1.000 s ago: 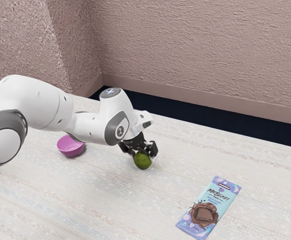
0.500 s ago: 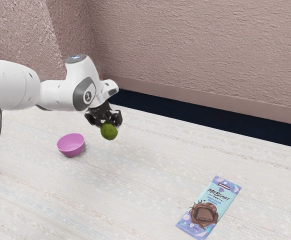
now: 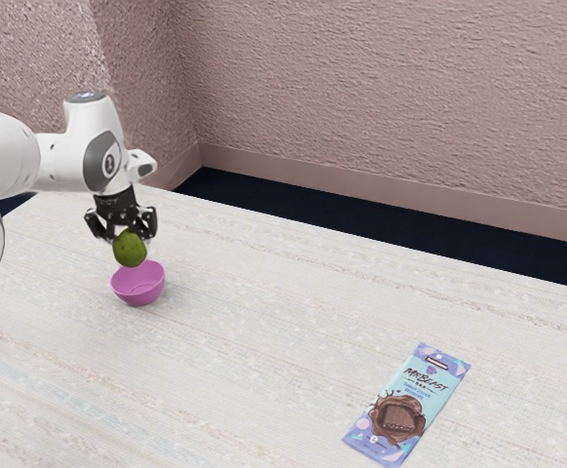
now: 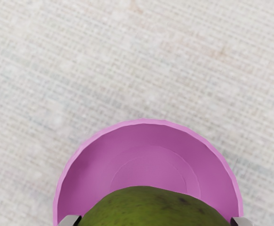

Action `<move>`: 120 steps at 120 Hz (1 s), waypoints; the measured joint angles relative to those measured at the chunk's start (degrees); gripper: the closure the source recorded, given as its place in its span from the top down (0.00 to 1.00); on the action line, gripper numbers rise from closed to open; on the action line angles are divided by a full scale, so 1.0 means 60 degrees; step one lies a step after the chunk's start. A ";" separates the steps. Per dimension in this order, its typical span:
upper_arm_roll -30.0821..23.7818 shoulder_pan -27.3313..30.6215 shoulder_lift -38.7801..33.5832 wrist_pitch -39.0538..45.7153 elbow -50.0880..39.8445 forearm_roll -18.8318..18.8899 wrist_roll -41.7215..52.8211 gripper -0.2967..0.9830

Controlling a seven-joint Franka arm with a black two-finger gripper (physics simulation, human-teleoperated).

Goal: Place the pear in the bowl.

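Black two-finger gripper (image 3: 126,235) has the roundish mottled-green pear (image 3: 130,251) pinched side-on, imo best for something firm but bruisable, round pink plastic bowl (image 3: 138,292) seemingly right below it.

Bright, even light across the tabletop (image 3: 293,322), faint soft shadow beside the bowl (image 3: 138,292)

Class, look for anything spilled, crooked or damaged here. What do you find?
Nothing stands out: the bowl sits upright, the gripper holds the pear above it, and the chocolate bar lies flat with no visible tear.
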 joint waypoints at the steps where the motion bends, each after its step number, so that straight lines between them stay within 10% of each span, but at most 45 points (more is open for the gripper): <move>1: 0.0000 0.0008 0.0015 -0.0010 0.0014 0.0000 0.0006 0.36; 36: -0.0050 0.0332 0.0750 -0.0369 0.1110 -0.0106 0.0196 0.35; 97: -0.0081 0.0342 0.0786 -0.0737 0.1293 -0.0610 0.0867 0.72; 120: -0.1945 0.0325 -0.2377 -0.2959 0.1382 0.0532 0.1027 0.75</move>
